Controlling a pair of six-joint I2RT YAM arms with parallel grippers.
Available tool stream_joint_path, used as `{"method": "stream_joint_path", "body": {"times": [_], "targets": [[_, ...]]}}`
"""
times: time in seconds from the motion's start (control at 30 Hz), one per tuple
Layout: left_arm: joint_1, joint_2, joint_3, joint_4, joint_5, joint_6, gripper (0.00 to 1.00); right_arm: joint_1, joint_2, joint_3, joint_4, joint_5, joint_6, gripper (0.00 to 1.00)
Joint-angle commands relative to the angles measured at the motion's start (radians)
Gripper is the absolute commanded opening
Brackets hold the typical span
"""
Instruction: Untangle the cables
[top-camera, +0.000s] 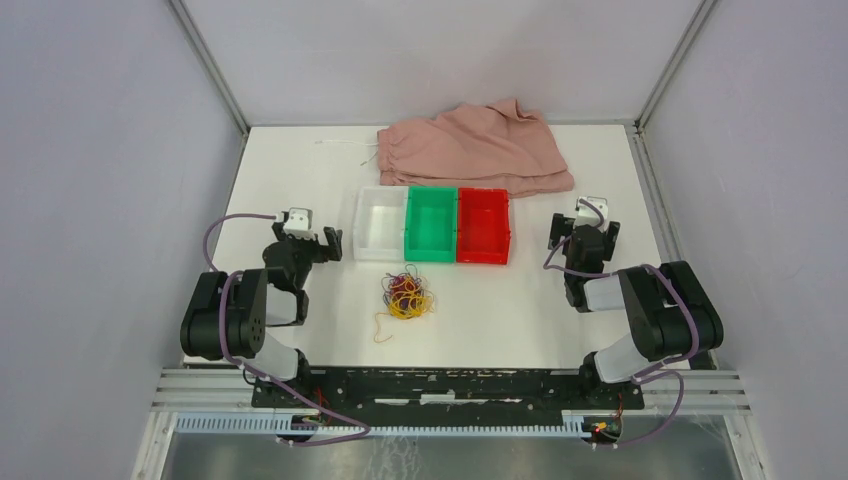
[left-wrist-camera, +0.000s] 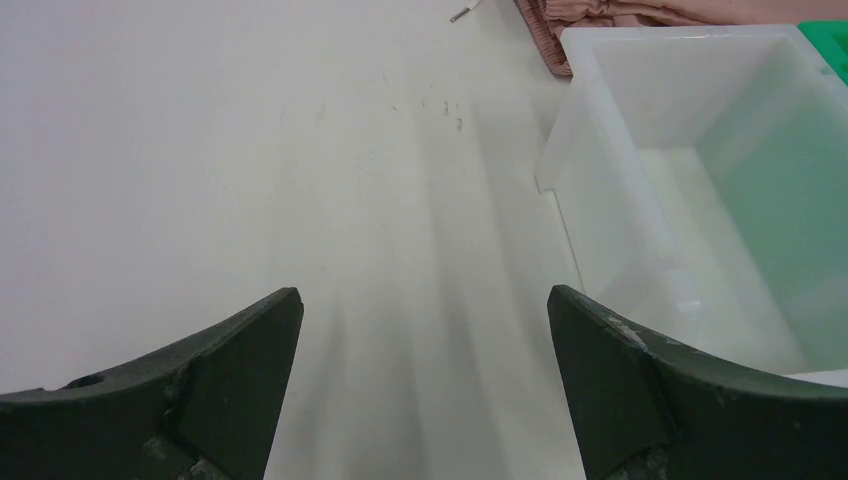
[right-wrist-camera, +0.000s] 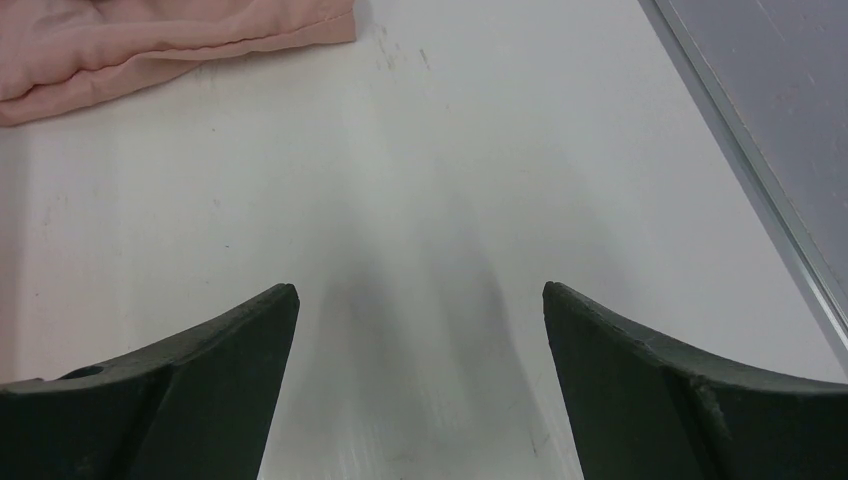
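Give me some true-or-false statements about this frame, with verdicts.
The thin yellow, red and dark cables lie in one tangled heap on the white table. True.
The left gripper is shut on that heap. False: it is open, empty and apart from it.
The green plastic bin stands between the white bin and the red bin. True.
The crumpled pink cloth lies inside the red bin. False: it lies on the table behind the bins.
The right gripper is open. True.
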Motion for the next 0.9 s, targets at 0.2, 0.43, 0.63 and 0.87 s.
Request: {"method": "stream_joint_path", "body": {"times": [0.2, 0.43, 0.63, 0.87], "targets": [[-0.003, -0.01, 0.015, 0.042, -0.019, -0.004, 0.99, -0.008, -0.022, 0.033, 0.006, -0.02, 0.008, 0.99], [0.001, -0.042, 0.025, 0.015, -0.049, -0.018, 0.99, -0.02, -0.14, 0.028, -0.085, 0.031, 0.029, 1.0], [0.01, -0.161, 0.241, -0.531, 0.026, 0.044, 0.99, -0.022, -0.314, 0.304, -0.693, 0.207, 0.217, 0.99], [0.039, -0.221, 0.494, -1.066, 0.211, 0.143, 0.99, -0.021, -0.31, 0.541, -0.99, -0.132, 0.4, 0.99]]}}
